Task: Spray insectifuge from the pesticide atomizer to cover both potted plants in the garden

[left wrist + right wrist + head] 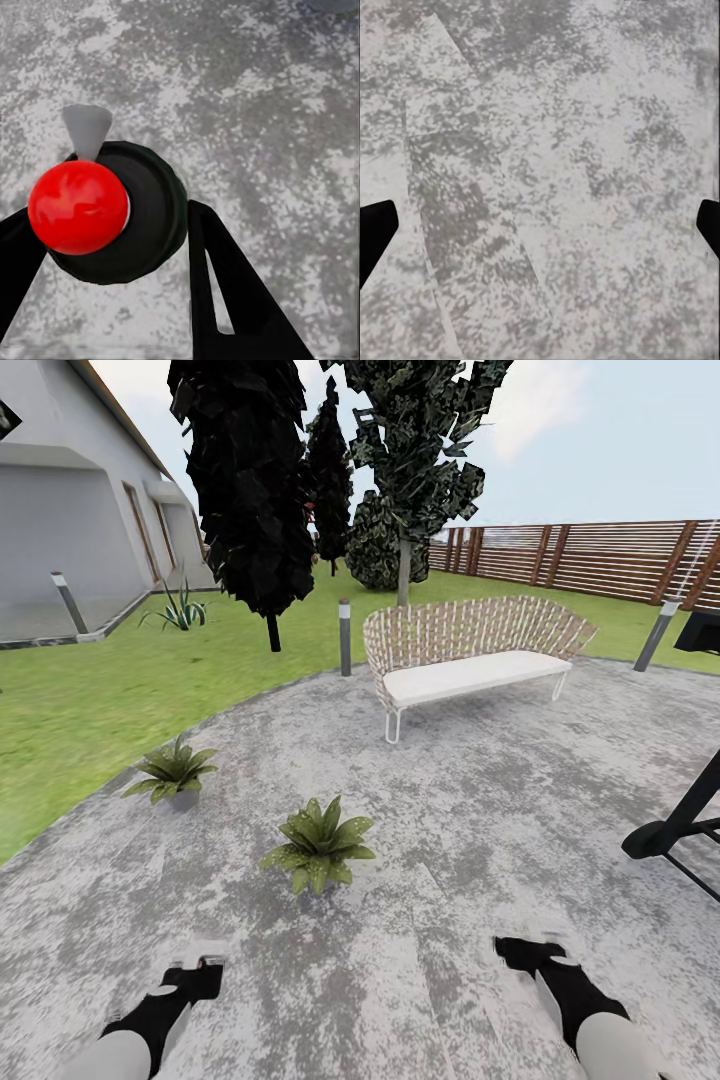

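Two potted plants are seen on the grey paved patio: one point(318, 844) ahead of the robot, the other point(172, 770) further left near the lawn point(80, 700). The left claw point(198, 978) is closed around a black, red-capped object point(78, 207), unidentifiable. The right claw point(528, 954) is spread wide, empty. A woven bench point(470, 650) stands beyond.

Both arms reach forward from the bottom of the head view. The black two-fingered left gripper point(196, 972) sits at lower left, fingers closed around something. The black two-fingered right gripper point(528, 952) sits at lower right, its fingers spread wide apart.
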Controlling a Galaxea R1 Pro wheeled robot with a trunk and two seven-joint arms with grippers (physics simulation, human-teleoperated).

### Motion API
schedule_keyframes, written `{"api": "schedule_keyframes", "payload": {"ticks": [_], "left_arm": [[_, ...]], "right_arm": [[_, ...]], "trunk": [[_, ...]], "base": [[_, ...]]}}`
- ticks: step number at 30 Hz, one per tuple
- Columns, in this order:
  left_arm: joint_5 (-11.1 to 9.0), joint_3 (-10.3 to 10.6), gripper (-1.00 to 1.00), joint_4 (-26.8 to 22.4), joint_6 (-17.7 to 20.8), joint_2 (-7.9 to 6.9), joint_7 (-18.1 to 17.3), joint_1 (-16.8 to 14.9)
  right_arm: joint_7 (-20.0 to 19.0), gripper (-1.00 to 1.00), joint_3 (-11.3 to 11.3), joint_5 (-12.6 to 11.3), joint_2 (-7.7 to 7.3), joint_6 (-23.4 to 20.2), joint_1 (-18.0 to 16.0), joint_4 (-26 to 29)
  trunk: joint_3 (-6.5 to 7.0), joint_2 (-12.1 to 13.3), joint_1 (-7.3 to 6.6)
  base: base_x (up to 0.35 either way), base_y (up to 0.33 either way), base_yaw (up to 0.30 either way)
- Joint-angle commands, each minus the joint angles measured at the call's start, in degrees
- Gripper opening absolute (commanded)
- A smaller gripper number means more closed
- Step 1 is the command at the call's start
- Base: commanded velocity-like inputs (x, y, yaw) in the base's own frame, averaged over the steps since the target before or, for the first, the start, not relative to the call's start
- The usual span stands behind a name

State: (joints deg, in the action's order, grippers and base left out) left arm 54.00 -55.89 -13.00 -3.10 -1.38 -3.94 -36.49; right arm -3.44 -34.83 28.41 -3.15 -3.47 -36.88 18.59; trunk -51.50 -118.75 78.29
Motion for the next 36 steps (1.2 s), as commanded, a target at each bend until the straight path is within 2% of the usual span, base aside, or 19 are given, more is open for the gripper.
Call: {"api": "schedule_keyframes", "payload": {"ticks": [1, 4, 7, 11, 15, 25, 29, 36], "left_arm": [[-0.41, -0.46, -1.00, -0.06, -0.22, -0.08, 0.07, 0.34], [-1.80, -0.60, -1.00, 0.04, -0.22, -0.53, 0.94, 0.99], [-2.05, -0.62, -1.00, 0.07, -0.14, -0.76, 1.08, 1.58], [-2.01, -0.63, -1.00, 0.53, 0.00, -0.76, 1.06, 1.90], [-1.98, -0.63, -1.00, 3.17, 0.02, -0.76, 1.05, 1.94], [-1.97, -0.63, -1.00, 4.11, 0.11, -0.81, 1.04, 1.95], [-1.97, -0.63, -1.00, 6.03, 0.11, -0.81, 1.06, 1.95], [-1.90, -0.63, -1.00, 6.42, 0.11, -0.75, 1.04, 3.06]], "right_arm": [[-0.42, 1.00, -0.45, 0.59, -0.14, -0.22, -0.03, 0.09], [-0.57, 1.00, -0.35, 0.73, -0.36, -0.33, -0.03, -1.55], [-0.60, 1.00, -0.33, 0.81, -0.40, -0.35, -0.03, -5.19], [-0.54, 1.00, -0.33, 0.55, -0.37, -0.44, -0.03, -6.90], [-0.45, 1.00, -0.33, 0.51, -0.19, -0.57, -0.03, -7.07], [-0.27, 1.00, -0.33, 0.73, 0.16, -0.80, -0.03, -7.59], [-0.18, 1.00, -0.33, 0.70, 0.18, -0.55, -0.03, -13.34], [-0.33, 1.00, -0.41, 0.59, 0.15, -0.49, -0.03, -15.28]], "trunk": [[-0.04, -0.02, -0.01], [-0.04, -0.02, -0.01], [-0.04, -0.02, -0.01], [-0.04, -0.02, -0.01], [-0.04, -0.02, -0.01], [-0.04, -0.02, -0.01], [-0.04, -0.02, -0.01], [0.31, -0.02, -0.01]], "base": [[0.000, 0.000, 0.000], [0.000, 0.000, 0.000], [0.000, 0.000, 0.000], [0.000, 0.000, 0.000], [0.000, 0.000, 0.000], [0.000, 0.000, 0.000], [0.000, 0.000, 0.000], [0.000, 0.000, 0.000]]}}
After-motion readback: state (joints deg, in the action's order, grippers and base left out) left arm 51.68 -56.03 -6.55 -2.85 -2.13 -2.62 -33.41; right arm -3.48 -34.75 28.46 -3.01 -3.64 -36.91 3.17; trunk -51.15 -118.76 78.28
